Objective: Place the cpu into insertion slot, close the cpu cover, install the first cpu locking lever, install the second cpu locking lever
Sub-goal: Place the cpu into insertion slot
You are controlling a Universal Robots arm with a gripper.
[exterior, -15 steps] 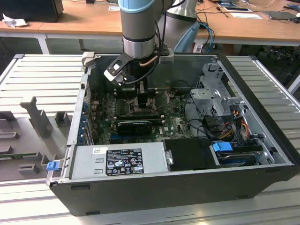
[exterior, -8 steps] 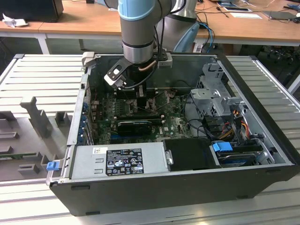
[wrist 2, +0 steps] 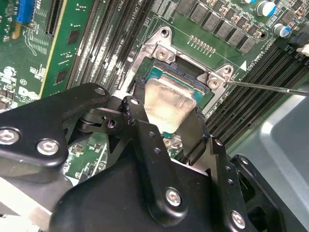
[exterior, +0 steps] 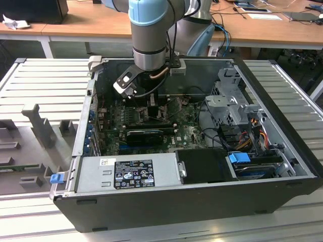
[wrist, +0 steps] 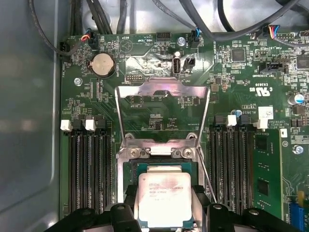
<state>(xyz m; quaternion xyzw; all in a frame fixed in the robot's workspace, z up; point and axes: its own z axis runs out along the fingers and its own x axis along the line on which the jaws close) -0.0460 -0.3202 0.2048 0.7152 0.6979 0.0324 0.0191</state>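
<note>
Open black computer case (exterior: pixel 202 201): black gripper (wrist: pixel 164 205) clamped on small square silver-grey cpu (wrist: pixel 163 195) at dark square insertion slot (wrist: pixel 120 174); silver frame cpu cover (wrist: pixel 164 88) flipped open beyond slot.

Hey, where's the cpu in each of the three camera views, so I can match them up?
Exterior view: hidden under the arm's wrist, which hangs over the green motherboard.
First wrist view: the cpu is in the gripper, over the insertion slot, next to the open cpu cover.
Second wrist view: the cpu is in the gripper, over the insertion slot.
Shared landmark: the green motherboard.
</note>
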